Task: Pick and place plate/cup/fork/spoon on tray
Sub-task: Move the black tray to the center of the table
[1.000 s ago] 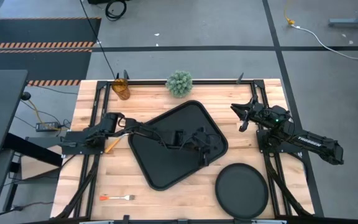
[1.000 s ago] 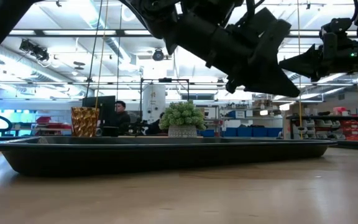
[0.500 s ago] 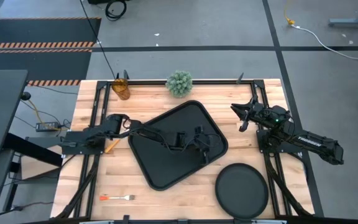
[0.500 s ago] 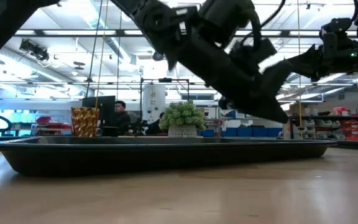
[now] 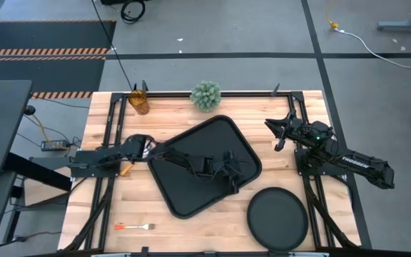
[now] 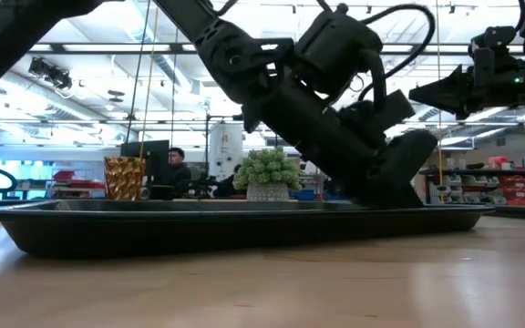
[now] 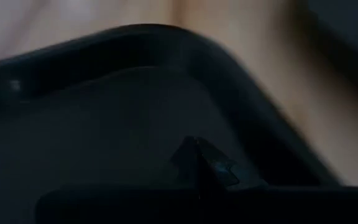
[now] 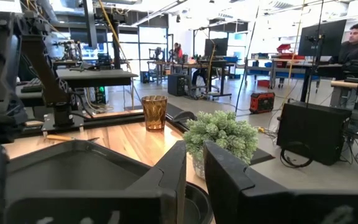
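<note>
- Looking down on the wooden table, we see the tray lying askew near the middle, one corner toward the far edge.
- The left gripper is reaching across the tray, low over its right-hand side, pincer pressed together; we can't make out anything between the fingers.
- From table height the left gripper sits right down at the tray's rim; whether it touches the floor of the tray, we can't tell.
- The right gripper hangs above the table's right side, just off the tray's right corner, fingers a narrow slit apart with nothing between them.
- The plate lies at the near edge, right of the tray and just beside it.
- The cup stands upright at the far left corner, the green plant along the far edge beside it.
- The fork lies by the near left edge, well clear of the tray.
- An orange handle, perhaps the spoon, peeks from under the left arm.
</note>
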Robot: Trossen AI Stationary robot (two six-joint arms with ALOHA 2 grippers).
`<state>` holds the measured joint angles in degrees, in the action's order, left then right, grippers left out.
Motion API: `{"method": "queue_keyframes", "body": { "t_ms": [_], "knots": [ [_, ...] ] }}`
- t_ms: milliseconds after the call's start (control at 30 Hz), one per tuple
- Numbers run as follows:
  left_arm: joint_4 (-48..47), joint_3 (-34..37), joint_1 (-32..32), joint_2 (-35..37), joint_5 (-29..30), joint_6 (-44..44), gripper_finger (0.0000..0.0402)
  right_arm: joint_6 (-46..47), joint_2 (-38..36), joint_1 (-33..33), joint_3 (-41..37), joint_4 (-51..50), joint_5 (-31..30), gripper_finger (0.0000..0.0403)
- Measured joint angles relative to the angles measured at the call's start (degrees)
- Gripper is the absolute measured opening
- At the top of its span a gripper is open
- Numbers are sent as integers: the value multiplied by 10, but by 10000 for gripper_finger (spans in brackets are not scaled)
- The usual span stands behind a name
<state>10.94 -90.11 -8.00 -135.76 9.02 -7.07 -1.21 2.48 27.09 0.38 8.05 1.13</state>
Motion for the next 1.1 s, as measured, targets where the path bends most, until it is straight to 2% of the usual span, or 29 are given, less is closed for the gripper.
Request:
{"method": "queue_keyframes", "body": {
  "t_ms": [233, 400, 500, 600, 700, 800, 900, 1100],
  "knots": [
    [-4, -1, -32, 1, -111, 0, 5, 0, 0, 0, 0, 0, 0, 61],
    [-69, 0, -58, 34, -123, -26, 5, 0, 0, 0, 0, 0, 0, 61],
    [-149, 0, -73, 73, -76, -47, 5, 0, 0, 0, 0, 0, 0, 61],
    [-291, -1, -88, 108, 20, -86, 5, 0, 0, 0, 0, 0, 0, 61],
    [-445, 7, -103, 136, 124, -152, 5, 0, 0, 0, 0, 0, 0, 61],
    [-550, 51, -114, 171, 165, -241, 5, 0, 0, 0, 0, 0, 0, 61],
    [-564, 140, -126, 228, 176, -321, 5, 0, 0, 0, 0, 0, 0, 61],
    [-534, 334, -149, 386, 213, -481, 5, 0, 0, 0, 0, 1, 0, 61]
  ]
}}
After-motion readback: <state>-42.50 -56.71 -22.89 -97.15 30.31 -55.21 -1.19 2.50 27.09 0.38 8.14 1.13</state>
